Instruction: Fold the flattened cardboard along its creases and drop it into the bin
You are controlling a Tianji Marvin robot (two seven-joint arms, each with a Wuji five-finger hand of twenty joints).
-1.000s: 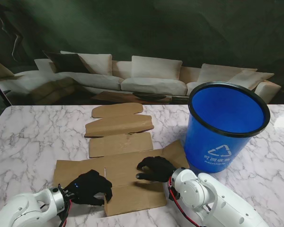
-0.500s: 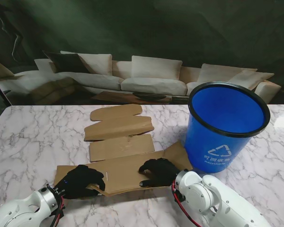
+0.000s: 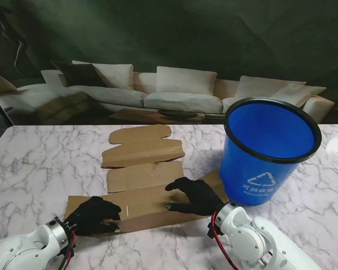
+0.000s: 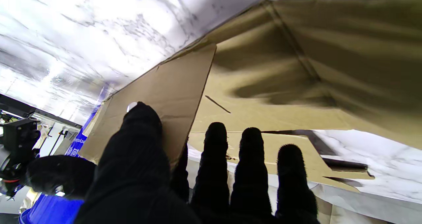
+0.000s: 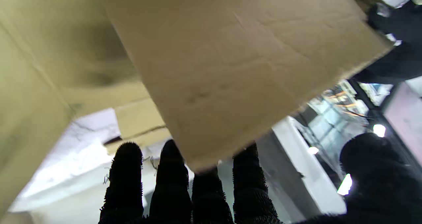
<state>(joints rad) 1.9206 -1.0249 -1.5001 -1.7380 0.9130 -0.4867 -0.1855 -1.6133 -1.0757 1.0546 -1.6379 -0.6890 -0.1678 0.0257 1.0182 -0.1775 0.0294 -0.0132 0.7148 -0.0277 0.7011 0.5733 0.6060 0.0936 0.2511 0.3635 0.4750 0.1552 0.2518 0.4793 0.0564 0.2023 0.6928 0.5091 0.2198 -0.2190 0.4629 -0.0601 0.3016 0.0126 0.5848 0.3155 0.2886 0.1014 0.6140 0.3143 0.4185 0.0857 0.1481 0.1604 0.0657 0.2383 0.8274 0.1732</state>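
The flattened brown cardboard (image 3: 141, 149) lies on the marble table (image 3: 34, 163), its panels stretching away from me. Its nearest flap (image 3: 146, 211) is turned up on edge, not yet over onto the wide panel. My left hand (image 3: 96, 214) is part open around that flap's left end. In the left wrist view the thumb (image 4: 138, 135) is on one face of the flap (image 4: 165, 98) and the fingers (image 4: 250, 158) are on the other. My right hand (image 3: 194, 196) is closing on the flap's right part. Its fingers (image 5: 127, 171) lie against the flap (image 5: 237, 62) and the thumb (image 5: 366, 154) stands apart.
A tall blue bin (image 3: 265, 169) with a black rim stands on the table just right of the cardboard, close to my right hand. A backdrop printed with a sofa (image 3: 180, 90) rises behind the table's far edge.
The nearest flap lay flat one second ago. It is now lifted and stands on edge, not yet folded over the wide panel. My right hand rose, while my left hand barely moved.
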